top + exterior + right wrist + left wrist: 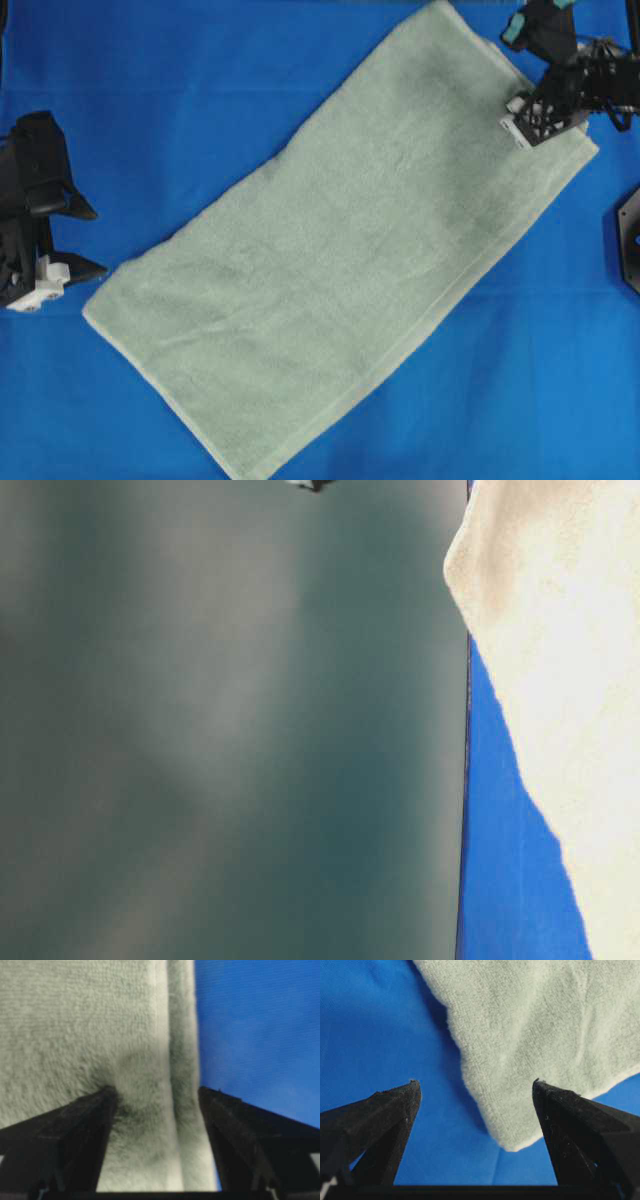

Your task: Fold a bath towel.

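A poor pick at either end is judged the main risk. The right gripper (155, 1092) is seen with its jaws spread wide and pressed into the pile of the bath towel (340, 250), one fingertip (107, 1095) sunk in the terry and the other at the hemmed edge, where the blue surface (200, 90) begins; if the jaws were closed from here, only the hem or a thin pinch of loops might be caught, and the corner could slip free once lifted, or the blue covering could be nipped together with the towel. The left gripper (475, 1090) is likewise held wide and holds nothing; in its wrist view the rounded near corner of the towel lies between and just beyond its fingertips, nearer the right-hand one, so a closure made too early would be expected to meet only air. An uneven lift by the two arms would likely drag the towel askew and spoil the fold line. The towel is spread flat, unfolded, diagonally across the surface in the overhead view; the right gripper sits on the towel's upper-right corner, while the left gripper stands just off the towel's lower-left corner, apart from it. Little is shown by the table-level view beyond a pale towel edge.
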Controlling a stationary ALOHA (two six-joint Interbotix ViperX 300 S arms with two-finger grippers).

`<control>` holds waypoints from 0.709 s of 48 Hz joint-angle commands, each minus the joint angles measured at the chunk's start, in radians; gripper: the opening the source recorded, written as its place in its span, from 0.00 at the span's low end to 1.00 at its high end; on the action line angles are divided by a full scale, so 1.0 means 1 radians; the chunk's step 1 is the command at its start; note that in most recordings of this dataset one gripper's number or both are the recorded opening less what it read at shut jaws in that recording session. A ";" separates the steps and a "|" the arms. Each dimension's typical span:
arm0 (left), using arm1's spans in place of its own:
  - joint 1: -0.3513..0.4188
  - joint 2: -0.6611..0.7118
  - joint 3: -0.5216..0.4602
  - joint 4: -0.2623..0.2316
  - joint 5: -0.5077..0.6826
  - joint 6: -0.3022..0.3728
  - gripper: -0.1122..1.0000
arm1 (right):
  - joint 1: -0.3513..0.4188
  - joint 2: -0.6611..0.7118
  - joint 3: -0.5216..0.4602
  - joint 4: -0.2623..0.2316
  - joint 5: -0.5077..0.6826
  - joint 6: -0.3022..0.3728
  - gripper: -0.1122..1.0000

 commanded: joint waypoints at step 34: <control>0.003 0.006 -0.014 0.003 -0.006 0.003 0.88 | 0.063 -0.109 -0.006 0.155 0.100 0.008 0.26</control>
